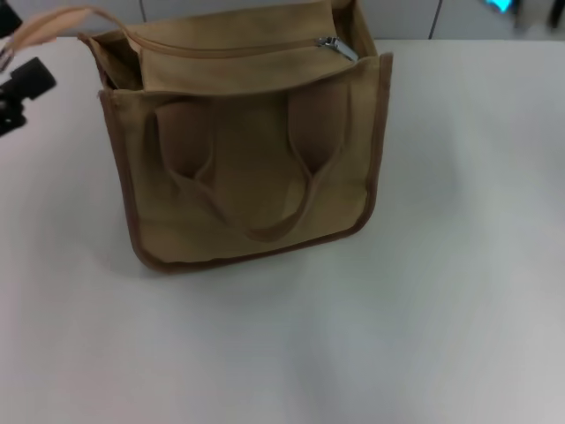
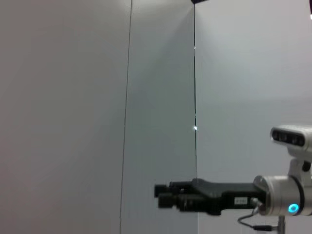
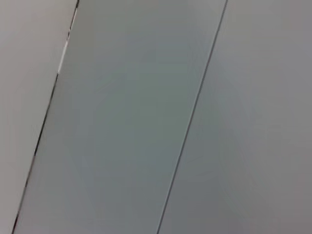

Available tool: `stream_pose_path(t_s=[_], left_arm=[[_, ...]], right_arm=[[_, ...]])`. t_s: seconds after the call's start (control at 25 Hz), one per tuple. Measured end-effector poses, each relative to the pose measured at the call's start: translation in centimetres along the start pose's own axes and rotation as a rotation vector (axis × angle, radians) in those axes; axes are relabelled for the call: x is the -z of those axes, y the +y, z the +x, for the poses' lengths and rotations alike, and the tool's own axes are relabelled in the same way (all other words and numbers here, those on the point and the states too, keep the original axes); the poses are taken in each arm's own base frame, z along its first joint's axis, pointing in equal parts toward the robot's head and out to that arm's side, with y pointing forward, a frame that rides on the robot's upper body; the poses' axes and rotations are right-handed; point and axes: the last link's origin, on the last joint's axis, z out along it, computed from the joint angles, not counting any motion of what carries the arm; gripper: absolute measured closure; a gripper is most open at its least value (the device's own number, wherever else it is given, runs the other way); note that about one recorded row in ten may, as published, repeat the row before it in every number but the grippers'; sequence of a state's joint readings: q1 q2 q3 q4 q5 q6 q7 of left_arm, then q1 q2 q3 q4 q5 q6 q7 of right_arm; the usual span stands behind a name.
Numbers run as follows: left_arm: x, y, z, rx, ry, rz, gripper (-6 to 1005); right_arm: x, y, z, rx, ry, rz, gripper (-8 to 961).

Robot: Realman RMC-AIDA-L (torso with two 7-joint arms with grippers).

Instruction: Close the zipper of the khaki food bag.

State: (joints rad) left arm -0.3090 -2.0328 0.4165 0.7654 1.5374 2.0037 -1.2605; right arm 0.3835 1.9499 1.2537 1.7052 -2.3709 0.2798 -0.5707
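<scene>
Across the top flap of the khaki food bag [image 1: 247,185], the zipper [image 1: 238,47] runs left to right, its silver slider [image 1: 335,47] at the right end. The bag stands upright on the white worktop [image 1: 441,265], toward the far left, front handles facing near. At the far left edge, the left gripper [image 1: 18,93] is open by the zipper band's loose end, pulled leftward. The right gripper [image 2: 161,196] hangs raised before a wall, fingers seemingly narrow.

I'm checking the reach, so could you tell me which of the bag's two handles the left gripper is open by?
Neither; it's the zipper band's loose end that is pulled out toward the left gripper; the near handle hangs slack on the khaki food bag.
</scene>
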Motion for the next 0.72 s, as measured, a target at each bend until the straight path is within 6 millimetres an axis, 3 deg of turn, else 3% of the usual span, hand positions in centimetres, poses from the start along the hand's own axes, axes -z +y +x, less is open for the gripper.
stream_pose_path(t_s=[0.16, 0.48, 0.52, 0.72], left_arm=[[1.1, 0.7, 0.5, -0.017, 0.099, 0.066, 193], [1.6, 1.1, 0.4, -0.016, 0.112, 0.082, 193], [0.7, 1.7, -0.4, 0.020, 0.062, 0.006, 193], [0.7, 2.8, -1.4, 0.041, -0.002, -0.060, 193]], right_arm=[[0.7, -1.3, -1.1, -0.093, -0.004, -0.074, 448], [2.6, -2.3, 2.2, -0.305, -0.033, -0.355, 448], [2.9, -2.2, 2.6, -0.330, -0.040, -0.400, 448], [5.2, -2.0, 5.7, -0.428, -0.060, -0.565, 447]])
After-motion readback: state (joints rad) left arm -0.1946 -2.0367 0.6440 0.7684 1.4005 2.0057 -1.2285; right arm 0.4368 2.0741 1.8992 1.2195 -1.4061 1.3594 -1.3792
